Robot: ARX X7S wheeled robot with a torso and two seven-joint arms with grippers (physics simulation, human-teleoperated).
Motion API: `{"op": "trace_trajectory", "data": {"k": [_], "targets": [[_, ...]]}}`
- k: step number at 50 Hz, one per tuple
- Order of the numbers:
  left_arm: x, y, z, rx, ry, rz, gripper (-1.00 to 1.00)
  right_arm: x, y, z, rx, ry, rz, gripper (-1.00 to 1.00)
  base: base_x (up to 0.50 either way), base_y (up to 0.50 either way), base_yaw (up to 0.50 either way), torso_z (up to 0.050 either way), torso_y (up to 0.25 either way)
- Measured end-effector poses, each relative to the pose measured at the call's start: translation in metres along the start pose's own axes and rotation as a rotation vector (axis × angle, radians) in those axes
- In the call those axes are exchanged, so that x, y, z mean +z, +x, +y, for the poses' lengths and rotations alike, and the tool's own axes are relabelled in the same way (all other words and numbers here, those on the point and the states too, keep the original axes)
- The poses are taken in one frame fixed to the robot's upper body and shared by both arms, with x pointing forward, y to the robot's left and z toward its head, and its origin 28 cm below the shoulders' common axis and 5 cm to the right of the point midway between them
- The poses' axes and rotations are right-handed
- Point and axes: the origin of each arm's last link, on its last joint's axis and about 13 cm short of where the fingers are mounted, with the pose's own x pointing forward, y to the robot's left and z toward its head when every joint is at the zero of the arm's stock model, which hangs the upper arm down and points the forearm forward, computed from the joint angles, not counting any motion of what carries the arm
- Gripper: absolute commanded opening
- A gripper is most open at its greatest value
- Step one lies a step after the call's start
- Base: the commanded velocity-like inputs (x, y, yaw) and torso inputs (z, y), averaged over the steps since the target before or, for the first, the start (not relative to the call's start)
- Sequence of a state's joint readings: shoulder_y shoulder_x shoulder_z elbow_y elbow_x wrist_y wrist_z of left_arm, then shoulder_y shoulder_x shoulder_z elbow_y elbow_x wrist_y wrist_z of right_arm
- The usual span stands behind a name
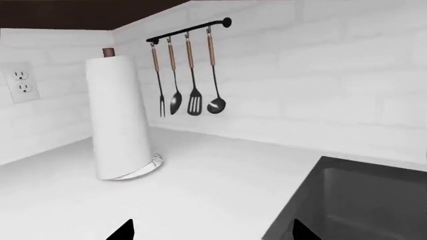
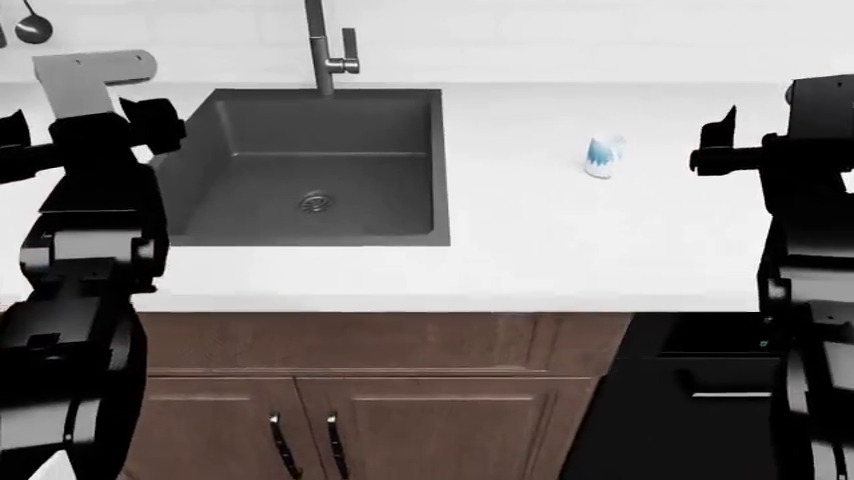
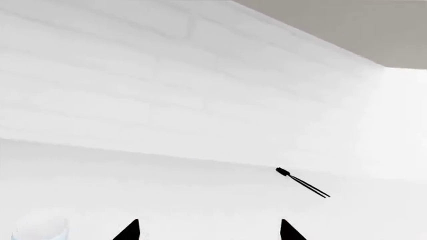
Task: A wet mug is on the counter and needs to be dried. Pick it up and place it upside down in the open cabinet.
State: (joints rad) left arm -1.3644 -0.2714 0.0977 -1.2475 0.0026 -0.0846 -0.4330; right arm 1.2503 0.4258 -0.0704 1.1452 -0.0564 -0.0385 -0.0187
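Jaws parted, both arms | mug (image 2: 605, 156) on counter (image 2: 534, 250), mid-depth

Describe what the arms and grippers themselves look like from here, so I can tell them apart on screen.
Both arms are glossy black, built from blocky, rounded segments. The left arm carries a light grey, L-shaped bracket near its wrist; the right arm shows none. In each wrist view only two pointed black fingertips show. No cables, markings or sleeves are visible.
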Motion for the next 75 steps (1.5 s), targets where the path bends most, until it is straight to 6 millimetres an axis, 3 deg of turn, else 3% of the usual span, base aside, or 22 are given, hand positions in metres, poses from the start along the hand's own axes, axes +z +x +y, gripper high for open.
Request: {"op": "trace_trajectory", "data": {"k": [40,52,57,66,72,75], "targets": [[0.007,0.003,0.005,-0.011,0.003,0.115,1.0,0.001,0.0,-0.001,-0.005,0.066,0.014,1.0,0.5,0.0,0.0,0.0,0.0],[0.008,0.003,0.005,-0.007,-0.01,0.114,1.0,0.01,-0.003,-0.002,0.068,0.128,0.032,1.0,0.03,0.0,0.0,0.0,0.0],[0.009,0.003,0.005,-0.003,-0.016,0.119,1.0,0.026,-0.014,-0.015,0.196,0.178,0.088,1.0,0.0,0.0,0.0,0.0,0.0],[0.009,0.002,0.005,-0.021,-0.045,0.152,1.0,0.044,-0.056,-0.051,0.404,0.231,0.185,1.0,0.0,0.0,0.0,0.0,0.0],[0.008,-0.001,0.002,-0.115,-0.113,0.259,1.0,0.051,-0.076,-0.06,0.498,0.225,0.216,1.0,0.0,0.0,0.0,0.0,0.0],[-0.003,-0.006,-0.002,-0.192,-0.158,0.315,1.0,0.055,-0.083,-0.062,0.535,0.217,0.225,1.0,0.0,0.0,0.0,0.0,0.0]]}}
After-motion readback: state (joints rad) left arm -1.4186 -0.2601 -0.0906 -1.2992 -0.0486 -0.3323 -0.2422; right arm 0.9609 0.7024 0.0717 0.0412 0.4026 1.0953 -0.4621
